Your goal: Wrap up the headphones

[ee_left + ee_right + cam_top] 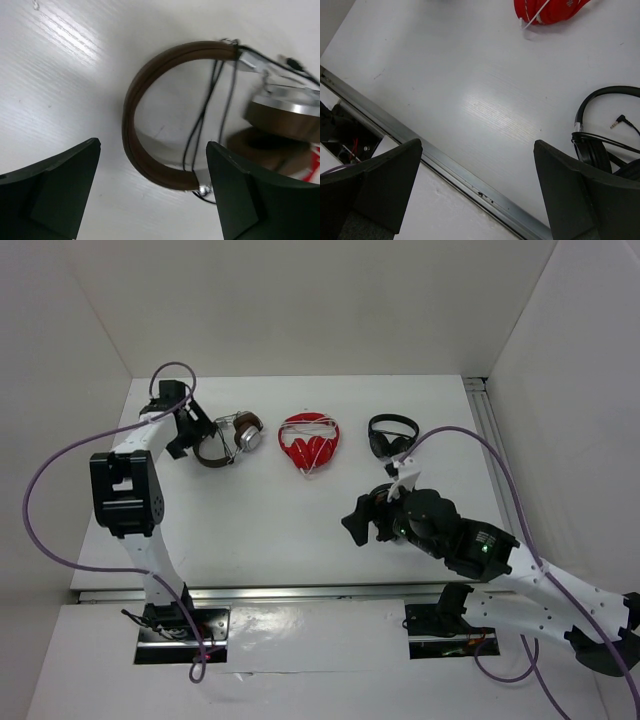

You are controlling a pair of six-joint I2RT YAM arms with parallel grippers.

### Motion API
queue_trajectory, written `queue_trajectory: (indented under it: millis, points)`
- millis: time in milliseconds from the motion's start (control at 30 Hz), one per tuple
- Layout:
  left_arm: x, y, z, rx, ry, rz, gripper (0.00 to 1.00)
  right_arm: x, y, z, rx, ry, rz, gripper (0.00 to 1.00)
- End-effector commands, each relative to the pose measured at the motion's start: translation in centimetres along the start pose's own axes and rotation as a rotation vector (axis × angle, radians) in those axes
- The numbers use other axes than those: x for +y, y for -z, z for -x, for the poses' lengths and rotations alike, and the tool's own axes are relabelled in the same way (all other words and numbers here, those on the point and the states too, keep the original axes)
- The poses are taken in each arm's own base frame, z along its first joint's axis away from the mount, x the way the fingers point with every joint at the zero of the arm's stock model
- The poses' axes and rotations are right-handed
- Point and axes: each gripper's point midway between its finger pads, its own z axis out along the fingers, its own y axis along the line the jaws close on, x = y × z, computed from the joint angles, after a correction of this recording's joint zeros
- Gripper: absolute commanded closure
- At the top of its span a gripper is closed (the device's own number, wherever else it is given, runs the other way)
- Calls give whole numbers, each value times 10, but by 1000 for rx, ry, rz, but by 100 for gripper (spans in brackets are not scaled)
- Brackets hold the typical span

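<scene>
The headphones (228, 440) lie at the back left of the table: brown headband (140, 105), silver ear cups (287, 107), brown pads, thin dark cable (202, 120) strung across the band's arc. My left gripper (190, 430) hovers just left of them, open and empty, its jaws straddling the headband's lower end in the left wrist view (152, 165). My right gripper (362, 520) is open and empty over the table's middle front, far from them.
A red pair with white cord (309, 440) lies at back centre, also in the right wrist view (547, 10). A small black pair (392, 435) lies at back right (605, 135). A metal rail (445, 165) runs along the table's front edge.
</scene>
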Motion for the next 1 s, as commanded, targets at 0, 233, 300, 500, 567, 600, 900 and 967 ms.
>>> queue_trajectory:
  millis: [0,233,300,500,567,600,900,967]
  points:
    - [-14,56,34,-91,81,-101,0,16,11,33,-84,-22,55,0]
    - [28,140,63,-253,215,-61,0,15,21,44,-104,-26,42,0]
    - [31,184,63,-341,247,-124,0,13,22,46,-98,-14,26,0]
    - [20,289,-1,-390,108,-473,0,-1,52,86,-158,-22,-79,0]
    - [19,310,-25,-385,19,-551,0,-4,74,104,-182,-29,-95,0]
    - [27,318,-32,-409,-43,-542,0,-7,81,110,-192,-32,-105,0]
    - [79,373,-129,-490,-177,-597,0,-46,169,123,-312,-116,-135,0]
    - [89,367,-144,-461,-162,-576,0,-51,168,113,-295,-117,-144,0]
